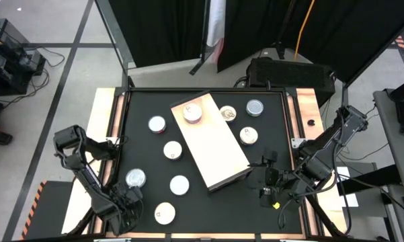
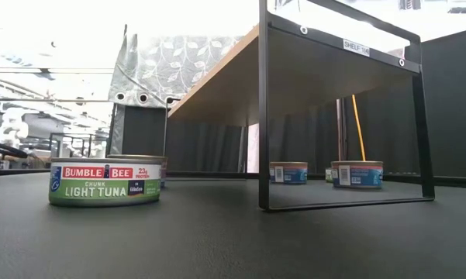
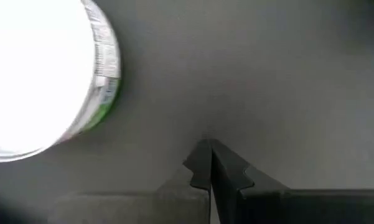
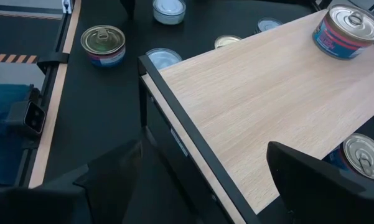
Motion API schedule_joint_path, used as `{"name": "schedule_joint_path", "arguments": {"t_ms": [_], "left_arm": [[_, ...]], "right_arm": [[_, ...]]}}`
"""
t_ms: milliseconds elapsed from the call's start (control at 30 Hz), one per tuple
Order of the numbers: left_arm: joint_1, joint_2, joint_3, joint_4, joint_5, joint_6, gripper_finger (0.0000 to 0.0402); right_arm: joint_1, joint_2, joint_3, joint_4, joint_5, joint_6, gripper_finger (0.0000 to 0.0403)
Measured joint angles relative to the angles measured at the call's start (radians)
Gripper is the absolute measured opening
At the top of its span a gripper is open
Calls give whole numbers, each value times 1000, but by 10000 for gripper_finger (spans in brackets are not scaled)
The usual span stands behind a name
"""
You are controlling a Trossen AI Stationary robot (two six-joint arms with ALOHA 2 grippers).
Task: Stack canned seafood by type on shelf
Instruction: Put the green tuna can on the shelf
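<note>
R end effector open | shelf just beside, one tin on top

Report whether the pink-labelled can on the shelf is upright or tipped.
Upright. The pink-labelled round tin sits flat on the light-wood shelf top, its silvery pull-tab lid facing up.

A pale, matt wood-grain top on a thin black metal frame is shown by the shelf, shiny metal lids and glossy printed labels by the tins, and a smooth matt black surface by the table.
</note>
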Motion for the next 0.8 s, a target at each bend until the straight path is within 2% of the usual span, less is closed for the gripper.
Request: {"name": "schedule_joint_path", "arguments": {"t_ms": [100, 233, 333, 433, 500, 633, 800], "left_arm": [[0, -27, 50, -93, -17, -4, 3], [12, -82, 111, -302, -71, 5, 3], [50, -149, 108, -399, -56, 38, 3], [116, -234, 73, -415, -27, 50, 3], [167, -286, 49, -418, 31, 44, 3], [234, -391, -23, -482, 92, -39, 3], [293, -501, -125, -385, 144, 56, 3]], "right_arm": [[0, 0, 0, 0, 0, 1, 338], [0, 0, 0, 0, 0, -8, 338], [0, 0, 0, 0, 1, -12, 338], [0, 0, 0, 0, 1, -11, 338], [0, 0, 0, 0, 0, -11, 338], [0, 0, 0, 0, -1, -5, 338], [0, 0, 0, -1, -10, -9, 338]]}}
